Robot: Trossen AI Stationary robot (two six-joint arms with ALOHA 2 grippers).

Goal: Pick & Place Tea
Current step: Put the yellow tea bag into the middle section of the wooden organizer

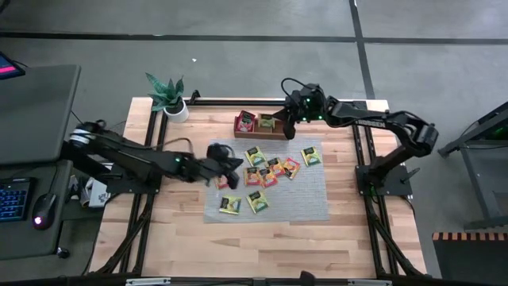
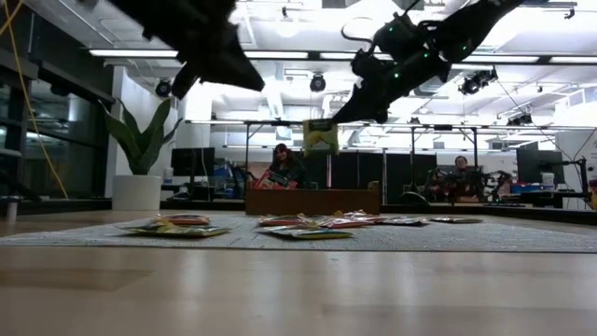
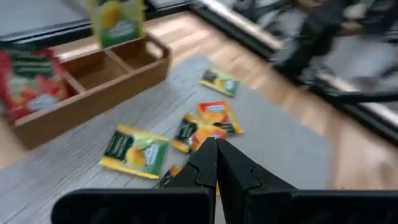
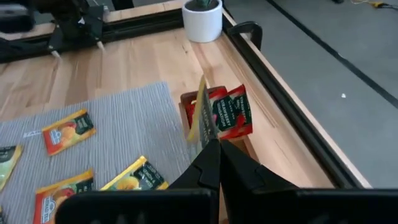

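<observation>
The left hand (image 1: 225, 161) is hovering over the left part of the grey mat (image 1: 317, 202) on the bench (image 1: 182, 238), its fingers pressed shut and gripping nothing. In its wrist view a yellow-green sachet (image 3: 134, 151) and an orange sachet (image 3: 214, 118) are lying flat on the mat just ahead of the closed fingertips, apart from them. Most of the tea is lying loose in the middle of the mat: a cluster of red, orange and yellow sachets (image 1: 270, 171) just to the right of the left hand, two yellow-green ones (image 1: 243, 203) nearer the front edge, and one more sachet (image 1: 310, 156) off to the right. Behind the mat, the wooden tray (image 1: 279, 132) is holding red sachets (image 1: 246, 121) in its left compartment. The right hand (image 1: 290, 127) is hanging over the tray's right side, fingers closed on a yellow-green sachet (image 4: 201, 115) held upright, edge-on, just beside the red ones (image 4: 227, 112). A potted plant (image 1: 171, 97) is standing at the bench's far left corner.
</observation>
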